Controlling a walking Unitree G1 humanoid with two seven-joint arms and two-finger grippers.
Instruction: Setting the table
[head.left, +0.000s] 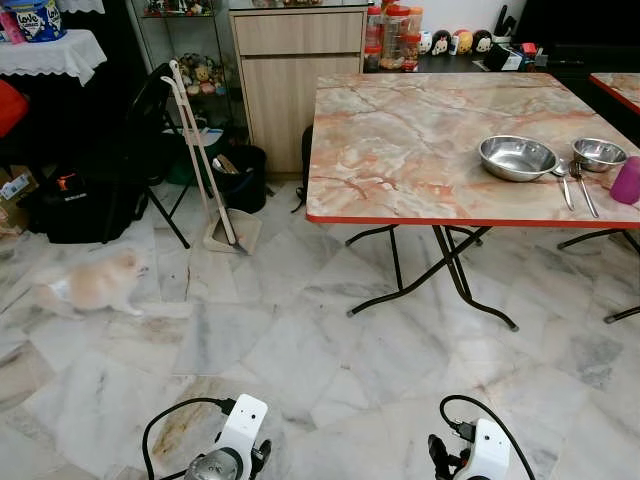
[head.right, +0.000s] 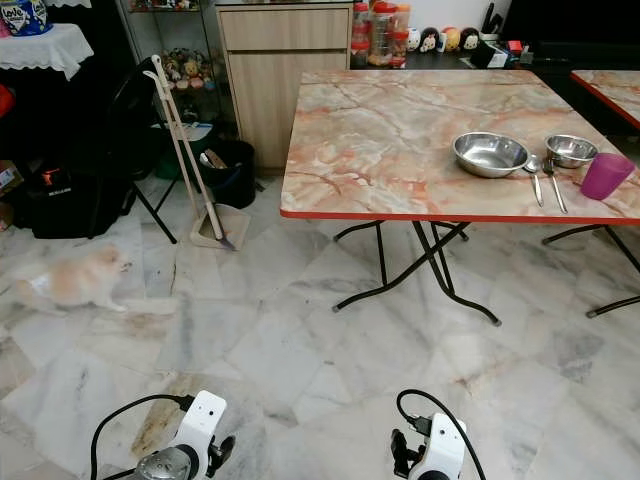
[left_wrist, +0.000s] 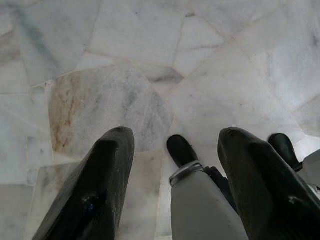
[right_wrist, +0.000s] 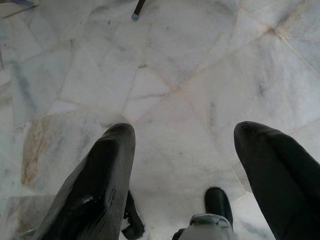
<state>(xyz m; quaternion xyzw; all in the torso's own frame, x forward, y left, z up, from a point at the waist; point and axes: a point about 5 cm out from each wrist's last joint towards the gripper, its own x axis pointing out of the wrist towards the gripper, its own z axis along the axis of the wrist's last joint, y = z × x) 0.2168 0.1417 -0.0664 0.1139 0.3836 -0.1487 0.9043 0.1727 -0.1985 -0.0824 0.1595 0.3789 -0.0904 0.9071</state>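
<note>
Legible text: little. On the blue-and-white tub (head.left: 36, 18) that stands on the lace-covered side table (head.left: 50, 52), bold white lettering is visible but too small to read with confidence. The label on the black bag (head.left: 80, 205) is illegible.

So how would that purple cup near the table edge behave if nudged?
The purple cup looks like plastic, so probably light and easy to slide on the smooth table. It is taller than wide and sits near the edge, so a push might tip it or send it off.
</note>
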